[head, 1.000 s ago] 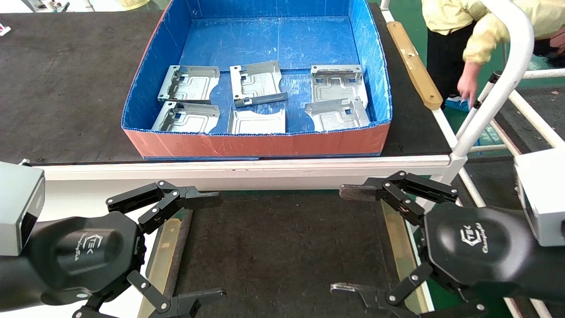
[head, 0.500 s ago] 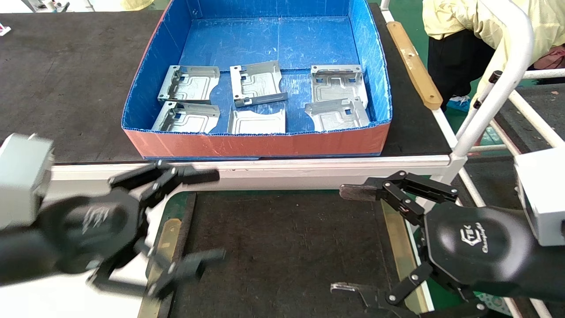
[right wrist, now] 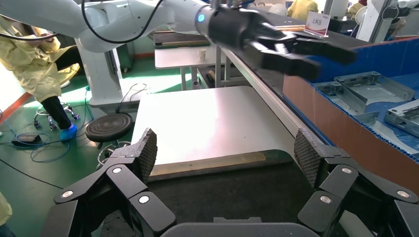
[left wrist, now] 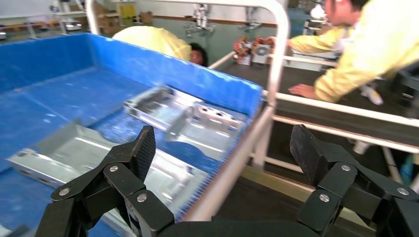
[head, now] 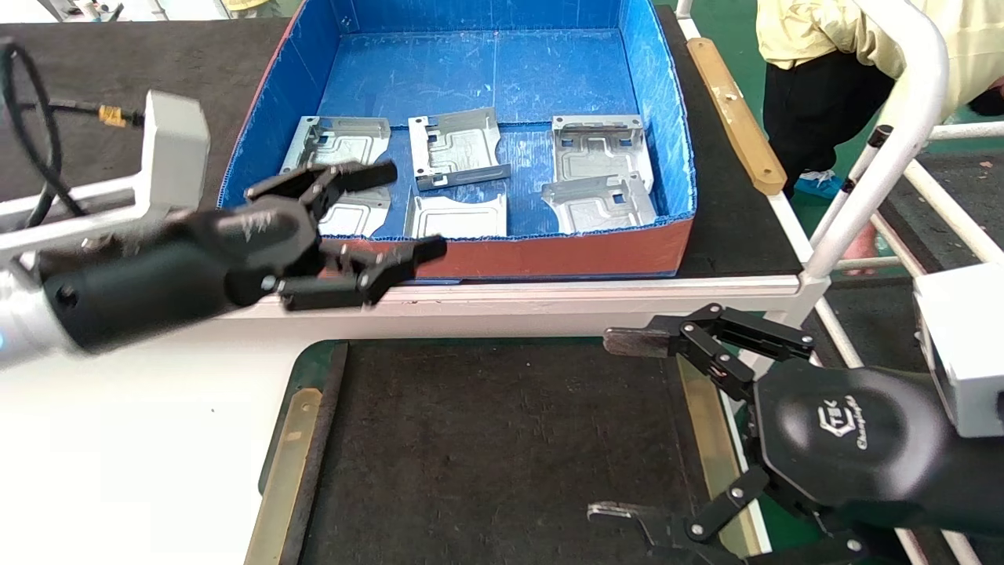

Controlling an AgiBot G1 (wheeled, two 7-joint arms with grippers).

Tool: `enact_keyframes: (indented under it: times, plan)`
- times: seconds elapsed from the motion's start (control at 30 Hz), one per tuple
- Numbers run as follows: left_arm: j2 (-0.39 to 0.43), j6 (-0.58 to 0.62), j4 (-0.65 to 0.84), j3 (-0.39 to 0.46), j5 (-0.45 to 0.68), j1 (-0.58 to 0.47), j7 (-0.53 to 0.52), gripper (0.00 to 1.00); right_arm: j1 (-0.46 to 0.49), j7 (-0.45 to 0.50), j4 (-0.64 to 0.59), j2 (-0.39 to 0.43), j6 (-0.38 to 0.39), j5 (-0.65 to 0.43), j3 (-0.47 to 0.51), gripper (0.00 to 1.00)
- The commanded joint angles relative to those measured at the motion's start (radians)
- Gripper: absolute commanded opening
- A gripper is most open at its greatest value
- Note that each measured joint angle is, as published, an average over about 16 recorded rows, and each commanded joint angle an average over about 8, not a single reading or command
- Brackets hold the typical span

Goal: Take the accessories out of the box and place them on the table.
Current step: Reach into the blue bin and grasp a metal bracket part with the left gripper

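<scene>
The left gripper [head: 392, 216] hangs wide open and empty at the box's [head: 471, 257] seven o'clock corner. Six thin, stiff metal plates [head: 456, 148] lie inside; I'd pinch a bent edge. The right gripper [head: 620, 428] waits wide open over the table [head: 502, 439].

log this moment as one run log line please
left gripper: open, over box near-left corner | right gripper: open, parked over table | accessories: six in box, none on table

- Green floor [right wrist: 29, 163] ran beneath white-framed benches (a round black stool [right wrist: 105, 127] stood beside one).
- Workers in yellow coats [left wrist: 380, 44] leaned over a neighbouring black-matted bench [head: 110, 157].
</scene>
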Motion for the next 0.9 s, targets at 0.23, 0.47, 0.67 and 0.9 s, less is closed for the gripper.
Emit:
enact_keyframes:
  times: [0.23,0.47,0.67,0.9]
  plan:
    - [0.054,-0.064,0.067,0.024,0.064,-0.064,0.01,1.0,0.0,0.0,0.0,0.0,0.0,0.0,0.0,1.0]
    - [0.109,-0.116,0.161,0.047,0.132,-0.13,0.055,1.0,0.0,0.0,0.0,0.0,0.0,0.0,0.0,1.0]
    - [0.155,-0.157,0.265,0.06,0.176,-0.193,0.095,1.0,0.0,0.0,0.0,0.0,0.0,0.0,-0.001,1.0]
    - [0.192,-0.193,0.376,0.07,0.213,-0.244,0.134,1.0,0.0,0.0,0.0,0.0,0.0,0.001,-0.001,1.0]
